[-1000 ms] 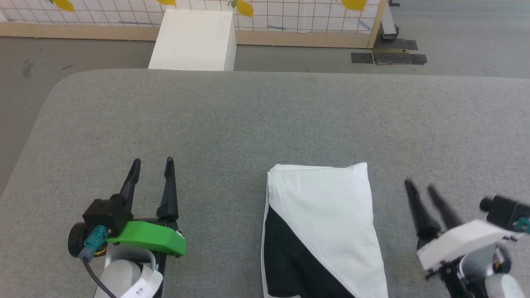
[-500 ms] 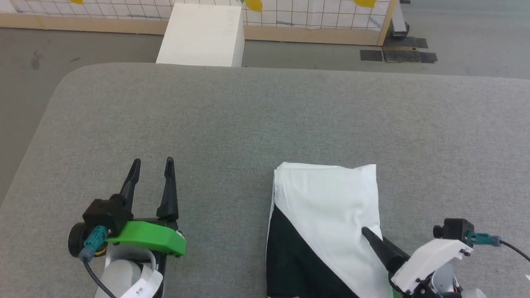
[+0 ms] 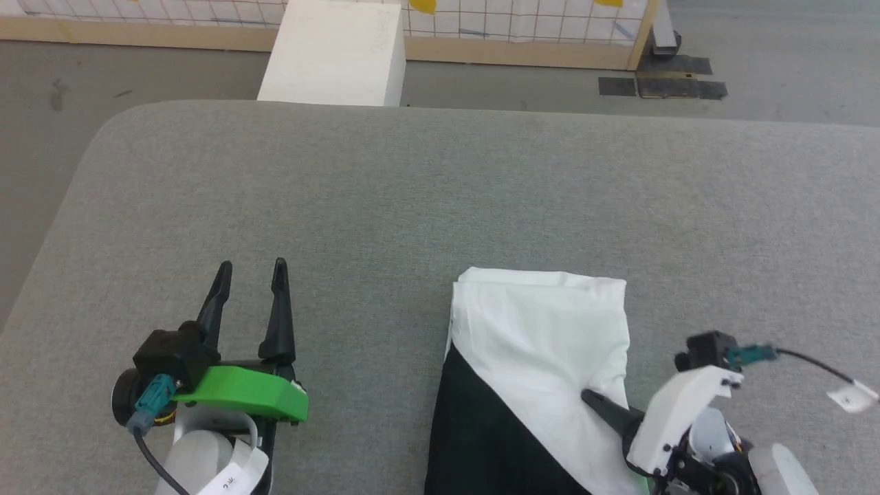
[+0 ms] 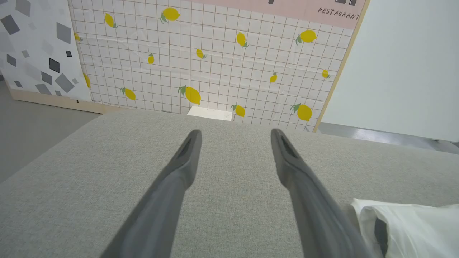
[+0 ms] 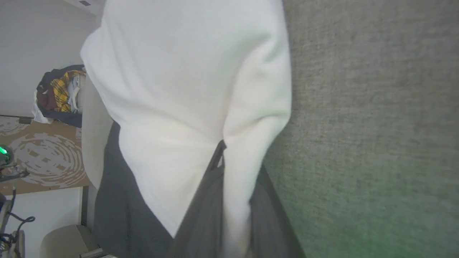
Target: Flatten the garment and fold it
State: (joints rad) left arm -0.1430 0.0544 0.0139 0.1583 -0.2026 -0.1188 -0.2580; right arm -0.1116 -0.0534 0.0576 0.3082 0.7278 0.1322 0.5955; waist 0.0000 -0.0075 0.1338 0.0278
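On my left, the left gripper [image 3: 252,265] is held well above the grey padded table [image 3: 412,192], its fingers spread wide with nothing between them. Its forearm runs off the bottom edge of the head view. Right of centre lies the shirt [image 3: 543,330], folded into a narrow stack, white on top with a black wedge at its near left. Its near end is cut off by the frame. On my right, the right gripper [image 3: 590,397] is clamped on the shirt's right edge. In the head view I see one dark finger on top, its partner hidden beneath the cloth. The right wrist view shows white cloth bunched between the two, though it is blurred close to the fingers.
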